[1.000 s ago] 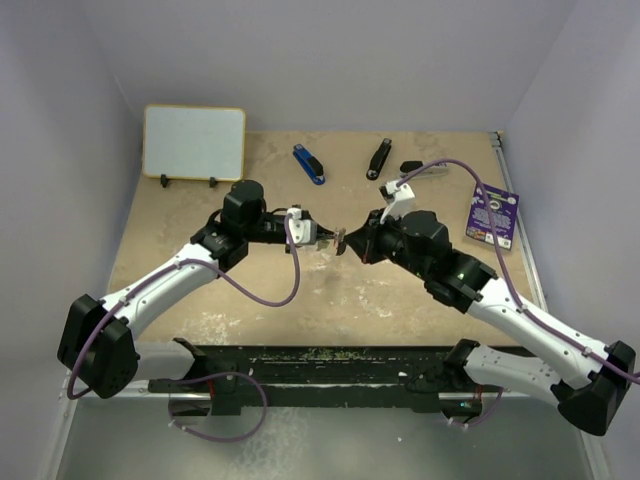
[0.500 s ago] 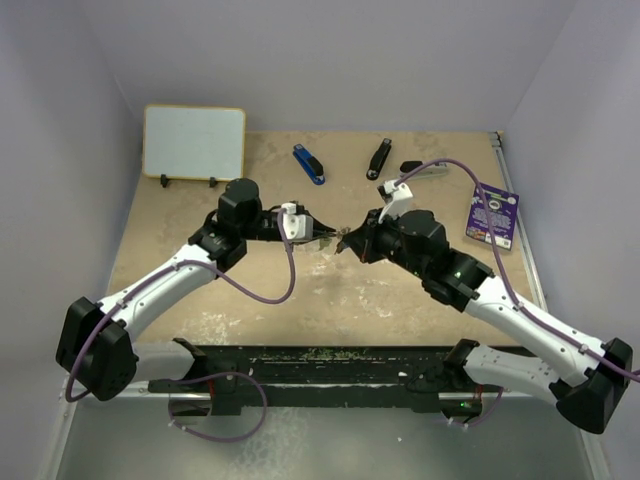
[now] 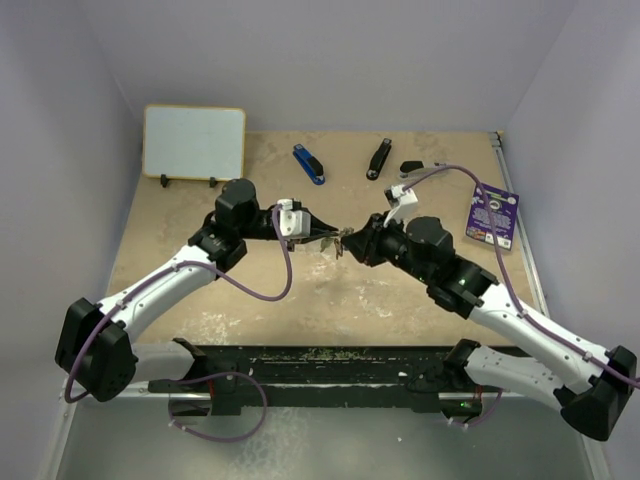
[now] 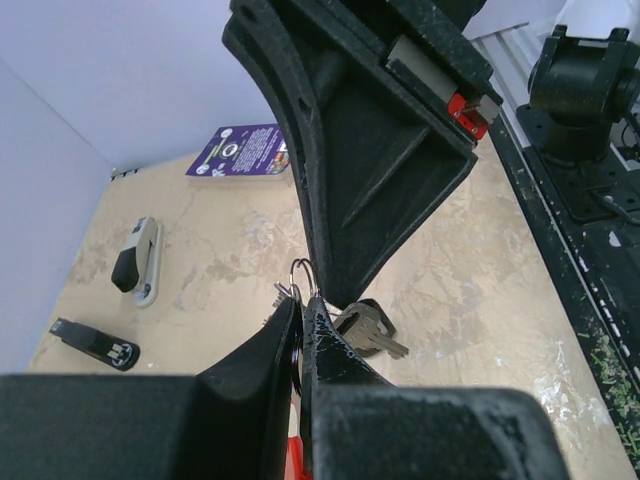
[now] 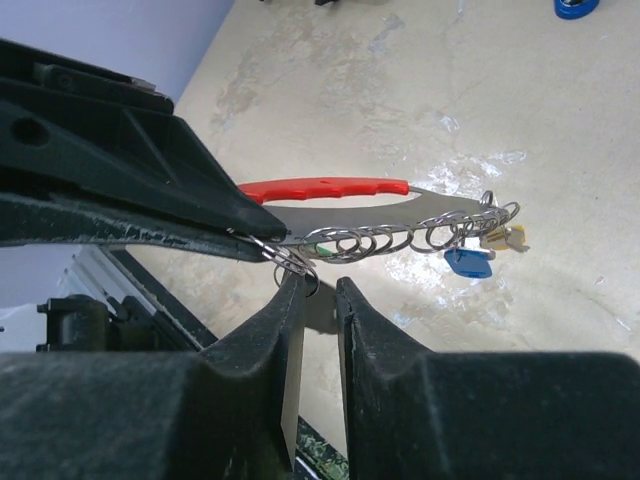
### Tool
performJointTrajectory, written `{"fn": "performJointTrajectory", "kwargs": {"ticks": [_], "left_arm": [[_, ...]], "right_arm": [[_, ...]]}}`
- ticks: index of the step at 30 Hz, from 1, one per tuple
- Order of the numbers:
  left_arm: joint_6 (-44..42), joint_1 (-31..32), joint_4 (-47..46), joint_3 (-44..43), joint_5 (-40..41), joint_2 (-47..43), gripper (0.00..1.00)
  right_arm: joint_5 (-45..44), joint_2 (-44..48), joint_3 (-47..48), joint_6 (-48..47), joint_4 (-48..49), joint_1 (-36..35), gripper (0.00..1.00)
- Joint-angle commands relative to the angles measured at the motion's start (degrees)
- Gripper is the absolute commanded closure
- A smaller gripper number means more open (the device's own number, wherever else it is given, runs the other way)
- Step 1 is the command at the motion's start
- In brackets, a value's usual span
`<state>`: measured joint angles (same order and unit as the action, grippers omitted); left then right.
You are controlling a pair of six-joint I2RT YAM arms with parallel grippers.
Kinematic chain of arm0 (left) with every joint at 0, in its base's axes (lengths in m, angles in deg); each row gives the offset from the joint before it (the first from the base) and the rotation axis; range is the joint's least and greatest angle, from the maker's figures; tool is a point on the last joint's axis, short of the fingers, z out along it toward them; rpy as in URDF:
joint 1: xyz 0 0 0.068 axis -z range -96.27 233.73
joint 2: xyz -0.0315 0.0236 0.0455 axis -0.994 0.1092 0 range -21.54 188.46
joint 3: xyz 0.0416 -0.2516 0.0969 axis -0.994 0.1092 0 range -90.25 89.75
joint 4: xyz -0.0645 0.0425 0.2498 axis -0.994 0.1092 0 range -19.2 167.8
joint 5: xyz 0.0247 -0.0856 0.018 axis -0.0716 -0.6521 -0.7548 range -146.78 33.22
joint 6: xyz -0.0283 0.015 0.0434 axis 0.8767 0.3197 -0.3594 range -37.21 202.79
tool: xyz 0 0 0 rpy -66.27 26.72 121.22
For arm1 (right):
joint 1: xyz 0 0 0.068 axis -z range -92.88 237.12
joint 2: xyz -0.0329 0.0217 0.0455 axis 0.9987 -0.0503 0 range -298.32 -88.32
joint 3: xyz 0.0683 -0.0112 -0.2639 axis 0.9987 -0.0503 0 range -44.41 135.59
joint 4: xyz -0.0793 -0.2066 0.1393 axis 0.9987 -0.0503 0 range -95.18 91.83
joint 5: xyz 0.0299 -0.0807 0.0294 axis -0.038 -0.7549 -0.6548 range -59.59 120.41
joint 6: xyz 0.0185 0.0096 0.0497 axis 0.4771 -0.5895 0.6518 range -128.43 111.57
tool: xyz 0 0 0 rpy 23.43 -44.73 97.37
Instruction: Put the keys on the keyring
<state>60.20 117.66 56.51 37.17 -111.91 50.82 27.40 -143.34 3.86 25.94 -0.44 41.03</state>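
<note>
One key (image 4: pixel 366 330) is all that shows clearly, a plain metal one that hangs ungripped by the tip of the right gripper (image 5: pixel 320 295), whose fingers stand nearly together with only a slit between them. One keyring (image 5: pixel 372 238) hangs over the middle of the table (image 3: pixel 330 300), well away from every edge. It is clamped in the fully closed left gripper (image 4: pixel 301 310), with its split ring (image 4: pixel 303 271) poking out past the fingertips and its red fob (image 5: pixel 325 187) alongside. The key sits just beside that ring, but no view shows it threaded on, so the task looks to be at the joining step, with the threading not yet done. Two small pieces, one blue tag (image 5: pixel 468 262) and one pale tag (image 5: pixel 505 237), dangle at the chain's end; whether either is a key cannot be told. Three staplers (image 3: pixel 308 164) lie along the far edge, one card (image 3: pixel 492 217) lies near the right edge, and one whiteboard (image 3: pixel 193 142) stands at the far left corner.
</note>
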Motion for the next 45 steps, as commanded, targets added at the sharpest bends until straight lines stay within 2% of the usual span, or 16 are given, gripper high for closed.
{"fn": "performJointTrajectory", "kwargs": {"ticks": [1, 9, 15, 23, 30, 36, 45], "left_arm": [[1.49, 0.17, -6.63, 0.07, -1.51, -2.55, 0.96], [2.44, 0.08, -6.44, 0.21, -2.51, -2.21, 0.96], [9.17, -0.06, -9.43, 0.33, -5.23, -1.55, 0.97], [21.82, -0.05, -15.43, 0.68, -8.75, -0.72, 0.96], [23.58, -0.03, -17.18, 0.87, -8.83, -0.51, 0.97], [29.12, -0.01, -23.56, 0.63, -9.97, 0.19, 0.97], [32.11, -0.01, -26.54, 0.52, -9.87, 0.61, 0.97]], "right_arm": [[1.73, 5.03, -0.96, -2.03, 0.66, -0.23, 0.77], [1.16, 13.09, -2.74, -6.91, 0.07, -0.23, 0.74], [0.81, 16.41, -7.54, -9.1, 10.93, -0.27, 0.68], [2.49, 13.2, -9.38, -14.59, 22.47, -0.23, 0.62], [3.66, 13.53, -11.0, -13.8, 27.53, -0.23, 0.63], [4.21, 14.66, -12.66, -12.81, 30.33, -0.23, 0.63], [7.24, 11.63, -13.67, -10.95, 36.82, -0.23, 0.62]]}}
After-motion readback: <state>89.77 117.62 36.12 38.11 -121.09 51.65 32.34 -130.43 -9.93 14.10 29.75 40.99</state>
